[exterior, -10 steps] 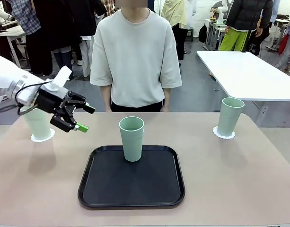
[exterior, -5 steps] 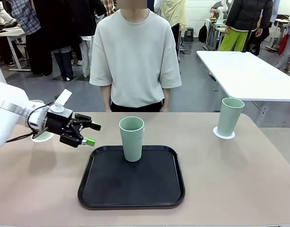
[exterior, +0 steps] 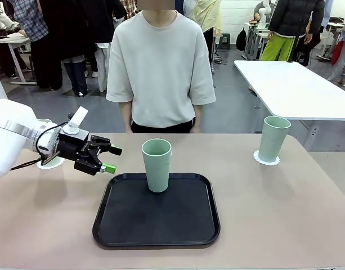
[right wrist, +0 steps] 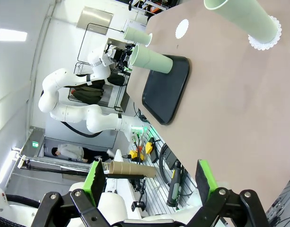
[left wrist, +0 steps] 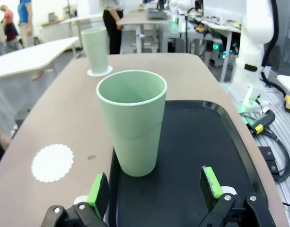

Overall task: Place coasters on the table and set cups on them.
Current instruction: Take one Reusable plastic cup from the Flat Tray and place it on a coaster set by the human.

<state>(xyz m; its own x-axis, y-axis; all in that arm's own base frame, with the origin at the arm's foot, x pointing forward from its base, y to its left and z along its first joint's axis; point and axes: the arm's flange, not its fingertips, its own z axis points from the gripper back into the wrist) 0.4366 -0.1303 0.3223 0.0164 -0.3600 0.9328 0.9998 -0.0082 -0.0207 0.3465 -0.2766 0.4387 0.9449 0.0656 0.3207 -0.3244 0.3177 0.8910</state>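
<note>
A broad tan worktop (exterior: 307,214) with rounded corners spreads between the robot and a person (exterior: 161,64) in a pale short-sleeved shirt standing at its far edge, arms at the sides. A black tray (exterior: 156,225) lies on the worktop's middle, near the robot's side. The white left arm (exterior: 12,138) comes in low from the left, its left end effector (exterior: 111,159) pointing sideways toward the tray, green-padded fingers spread wide and gripping nothing.

Three mint-green cups are in the scene. The middle cup (exterior: 156,165) stands upright at the tray's far edge; in the left wrist view it rises just beyond and between the parted fingers (left wrist: 98,191), untouched. The right cup (exterior: 273,138) stands upright on a scalloped white coaster (exterior: 266,159) near the worktop's far right edge. The left cup (right wrist: 137,34) shows in the right wrist view, beside the left arm; from the front the arm hides most of it, with the rim of the coaster under it (exterior: 51,163) peeping out below the wrist.

A bare coaster (left wrist: 52,162) lies flat on the worktop just beside the tray, on the person's side. The right end effector (right wrist: 148,182) hangs wide open and empty, well apart from the cups.
</note>
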